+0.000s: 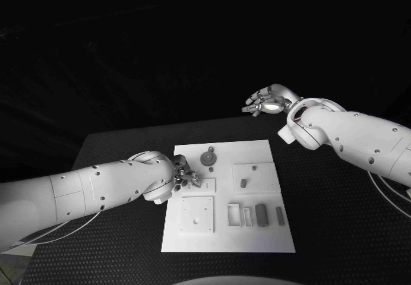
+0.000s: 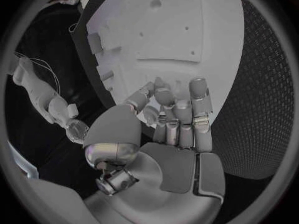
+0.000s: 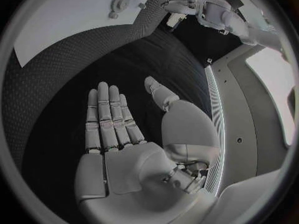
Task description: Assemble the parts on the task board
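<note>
The white task board (image 1: 227, 234) lies in the middle of the black table. A round grey part (image 1: 208, 158) sits near its far edge, and a small part (image 1: 244, 182) stands in a square recess. Two grey parts (image 1: 261, 215) lie beside two empty white frames near the board's right front. My left hand (image 1: 184, 177) hovers over the board's left edge with its fingers half curled and the thumb close to them (image 2: 171, 114); I cannot tell whether anything is pinched there. My right hand (image 1: 269, 101) is raised beyond the table's far edge, with a flat palm (image 3: 118, 129) and nothing in it.
The black textured table (image 1: 334, 225) surrounds the board on all sides. A square recessed plate (image 1: 196, 215) occupies the board's left front. In the right wrist view the board (image 3: 69, 15) and the left hand (image 3: 181, 2) lie far off.
</note>
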